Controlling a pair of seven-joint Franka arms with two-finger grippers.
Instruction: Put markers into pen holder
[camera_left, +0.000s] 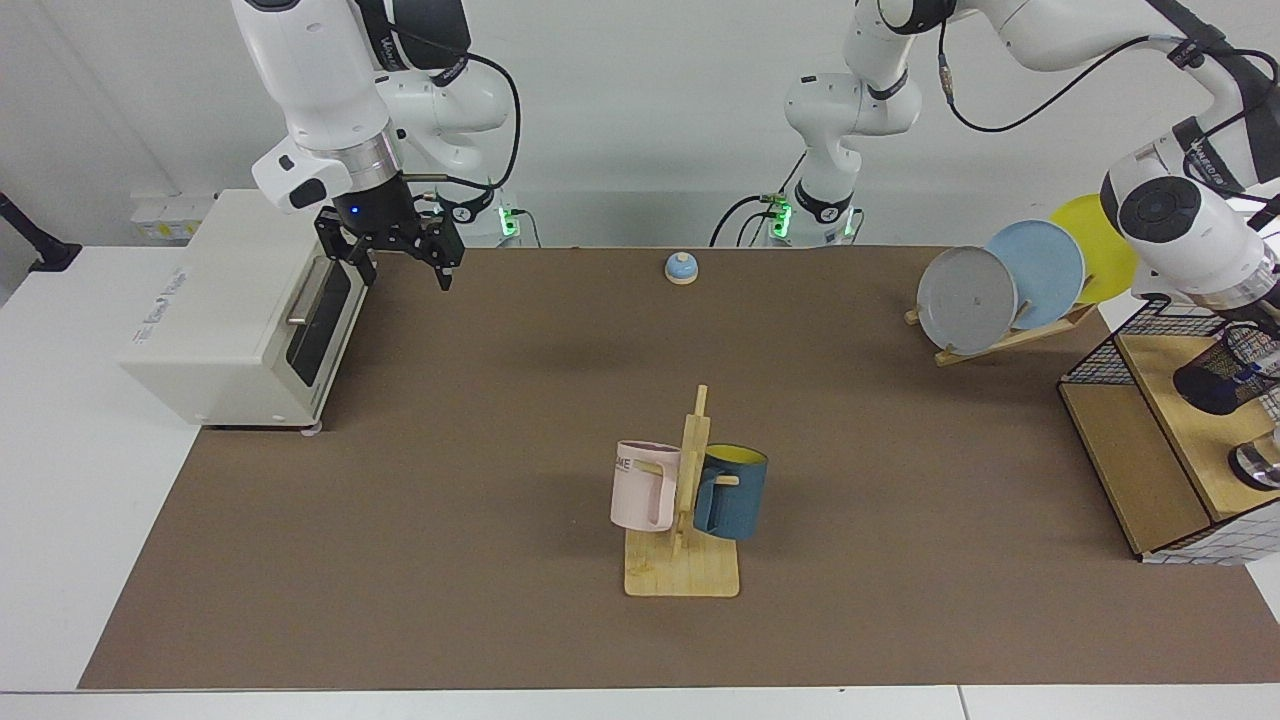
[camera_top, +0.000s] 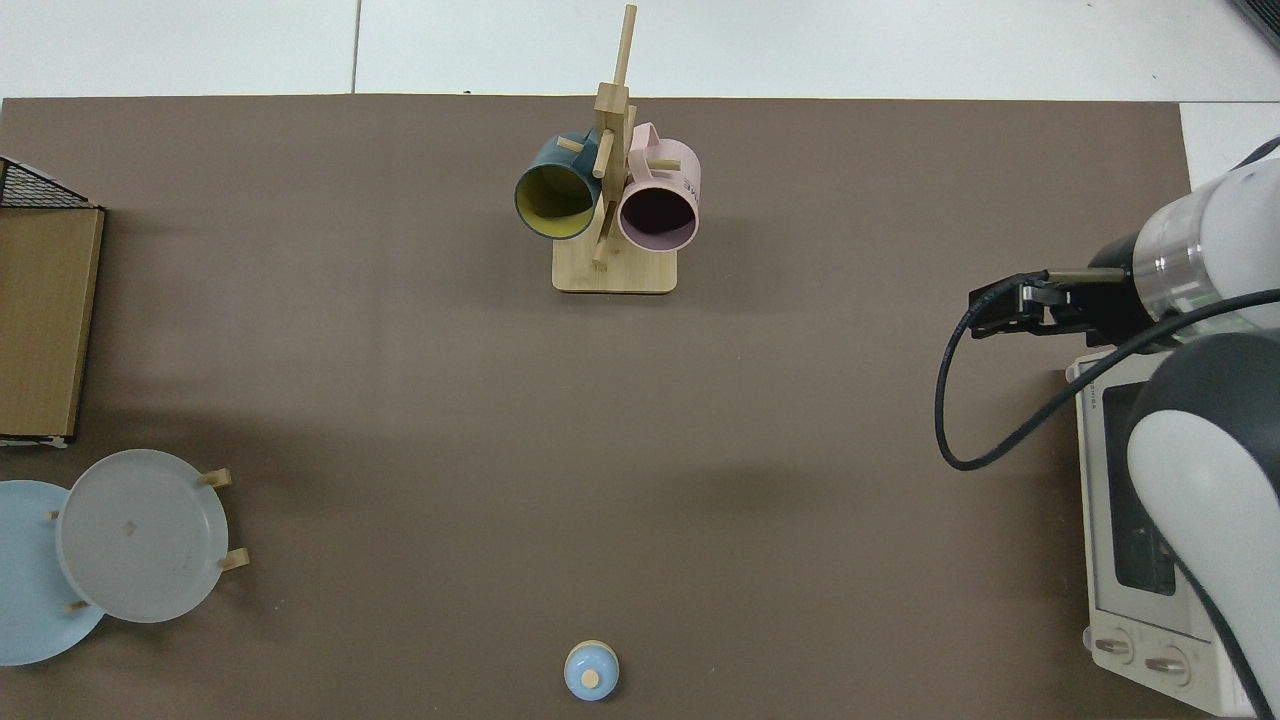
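Two mugs (camera_top: 605, 195) hang on a wooden rack (camera_top: 613, 268); right gripper (camera_top: 985, 310) hovers beside a toaster oven (camera_top: 1110, 600).

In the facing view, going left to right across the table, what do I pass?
Toaster oven → right gripper → pink mug → blue mug → grey plate → light blue plate → pen holder

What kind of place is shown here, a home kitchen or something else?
Probably a robotics lab set up like a kitchen. Two robot arms stand at a table under a brown mat, with household props: a white toaster oven, a mug tree and a plate rack. The walls are bare.
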